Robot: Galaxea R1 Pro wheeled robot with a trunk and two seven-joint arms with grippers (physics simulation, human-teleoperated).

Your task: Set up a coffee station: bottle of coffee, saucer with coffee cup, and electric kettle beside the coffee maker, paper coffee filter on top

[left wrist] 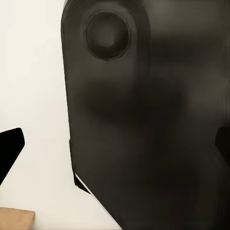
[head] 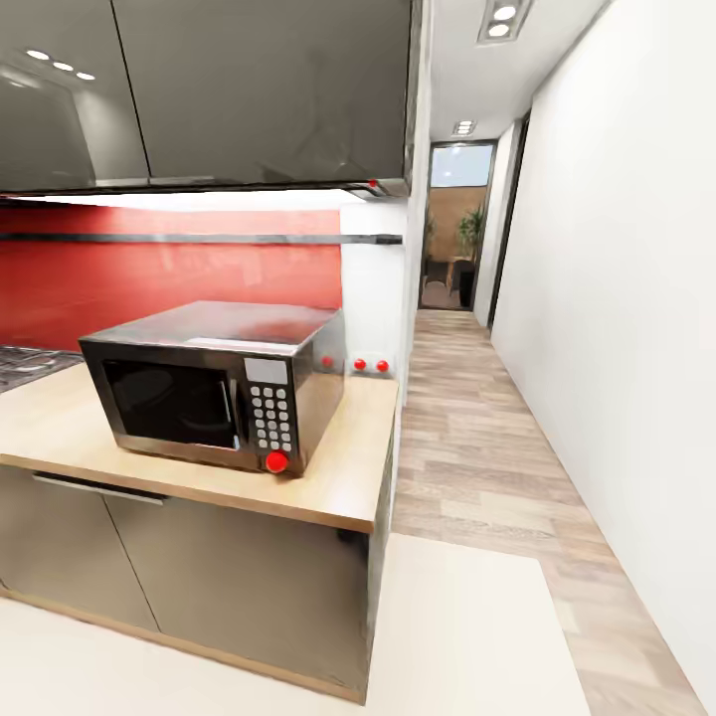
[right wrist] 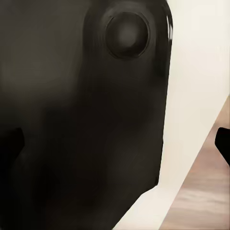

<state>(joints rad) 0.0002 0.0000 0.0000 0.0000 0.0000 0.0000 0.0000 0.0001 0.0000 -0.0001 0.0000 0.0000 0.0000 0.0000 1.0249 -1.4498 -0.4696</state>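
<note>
My left gripper [left wrist: 115, 149] is open, its two dark fingertips [left wrist: 9, 153] far apart at the sides of the left wrist view, with nothing between them. Behind them are a dark rounded part of my own body and pale floor. My right gripper [right wrist: 115, 143] is open too, with its fingertips [right wrist: 223, 143] spread wide and nothing held, in front of the same dark body, pale floor and wood floor. In the head view a wooden kitchen countertop [head: 353, 477] ends just ahead at the left.
A steel microwave [head: 214, 383] with a keypad and red knob stands on the countertop, under grey wall cabinets [head: 209, 89] and before a red backsplash [head: 169, 273]. To the right a wood-floored hallway [head: 467, 418] runs along a white wall [head: 617, 298] to a far door.
</note>
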